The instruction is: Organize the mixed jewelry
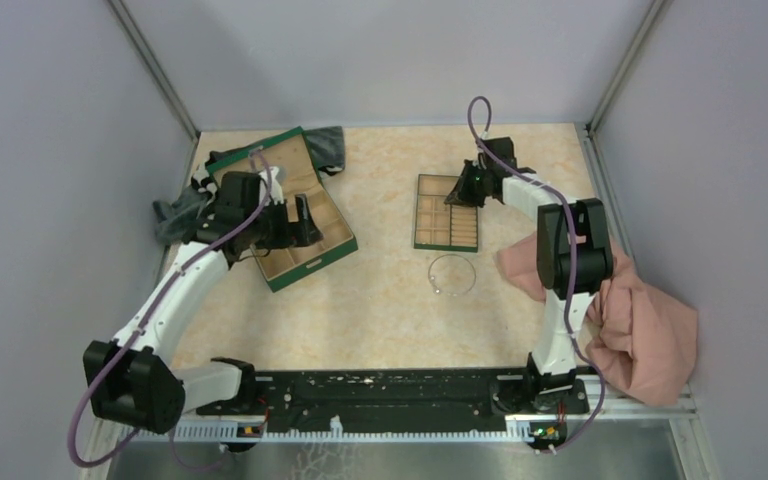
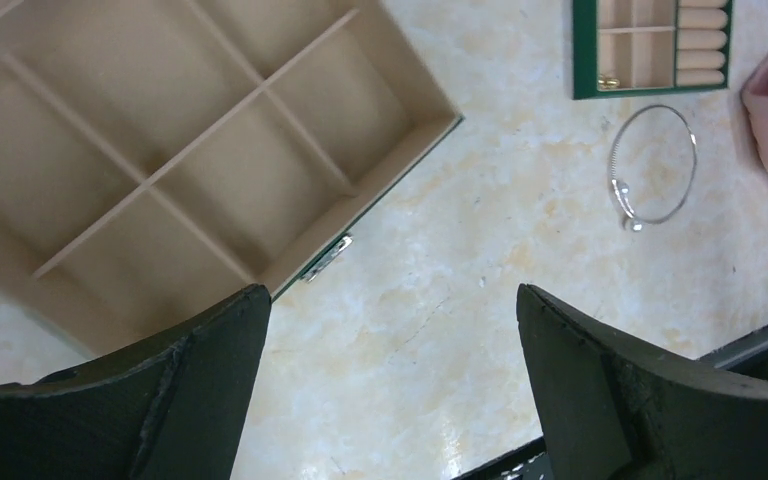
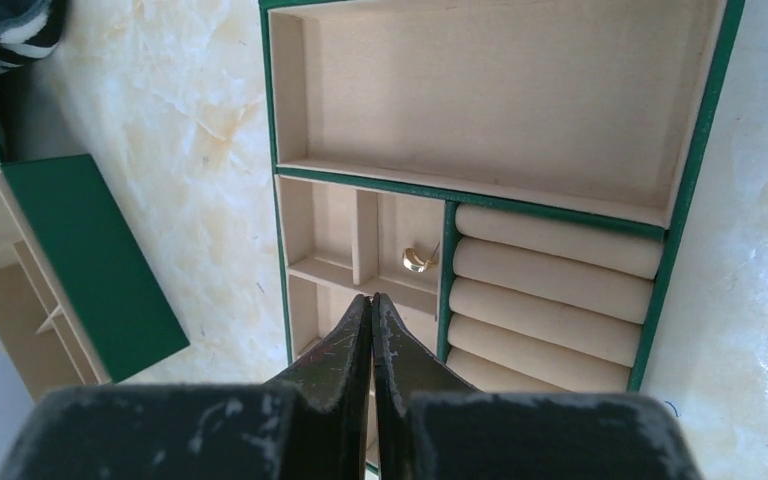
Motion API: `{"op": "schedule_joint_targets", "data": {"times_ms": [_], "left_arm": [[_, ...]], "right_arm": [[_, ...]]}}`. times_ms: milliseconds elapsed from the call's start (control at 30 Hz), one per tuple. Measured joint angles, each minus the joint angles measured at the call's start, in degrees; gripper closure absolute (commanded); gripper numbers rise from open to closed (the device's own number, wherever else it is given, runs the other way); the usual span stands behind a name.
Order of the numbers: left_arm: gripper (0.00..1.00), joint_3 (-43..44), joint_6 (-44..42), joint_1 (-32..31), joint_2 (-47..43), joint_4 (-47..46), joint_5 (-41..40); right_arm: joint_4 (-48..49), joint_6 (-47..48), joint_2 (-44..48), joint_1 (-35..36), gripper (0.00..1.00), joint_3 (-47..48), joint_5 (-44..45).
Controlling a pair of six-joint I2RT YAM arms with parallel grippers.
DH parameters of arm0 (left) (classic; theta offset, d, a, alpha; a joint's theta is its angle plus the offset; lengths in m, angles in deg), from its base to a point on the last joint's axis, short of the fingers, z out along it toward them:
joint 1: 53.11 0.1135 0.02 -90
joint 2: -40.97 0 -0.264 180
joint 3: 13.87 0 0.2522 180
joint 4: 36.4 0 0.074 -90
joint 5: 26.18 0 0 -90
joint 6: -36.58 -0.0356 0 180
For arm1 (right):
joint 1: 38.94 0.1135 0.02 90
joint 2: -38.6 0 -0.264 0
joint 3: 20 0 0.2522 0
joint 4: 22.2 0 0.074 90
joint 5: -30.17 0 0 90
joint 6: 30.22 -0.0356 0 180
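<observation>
Mixed jewelry: thin silvery wire hoop and small gold-coloured earring; right arm nearer both.

Hoop lay flat on the beige marbled tabletop, just at 6 o'clock of the green-edged tan compartment tray in the top view. It was likewise at 6 o'clock of the right gripper, which hung over that tray with jaws pressed together, holding nothing. Round, so no long axis; its clasp sat at about 7 o'clock. Earring rested in a small tray compartment, close at 1 o'clock of the right fingertips in the wrist view. Left gripper, spread wide and empty over the green hinged box, had the hoop well apart at 4 o'clock.
</observation>
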Motion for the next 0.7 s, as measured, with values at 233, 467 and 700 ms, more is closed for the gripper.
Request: {"op": "schedule_joint_targets", "data": {"times_ms": [233,467,700], "left_arm": [[0.01,4.44,-2.34,-8.04,5.44,-5.07,0.17],[0.01,8.94,-4.26,-9.81,13.84,-10.19,0.46],[0.01,11.58,-4.94,-10.23,18.29,-15.47,1.44]], "right_arm": [[-0.90,2.08,-0.37,1.22,1.00,0.90,2.99],[-1.97,4.11,-2.40,1.46,1.00,4.55,4.04],[-3.67,4.48,-3.50,1.57,1.00,5.25,4.57]]}}
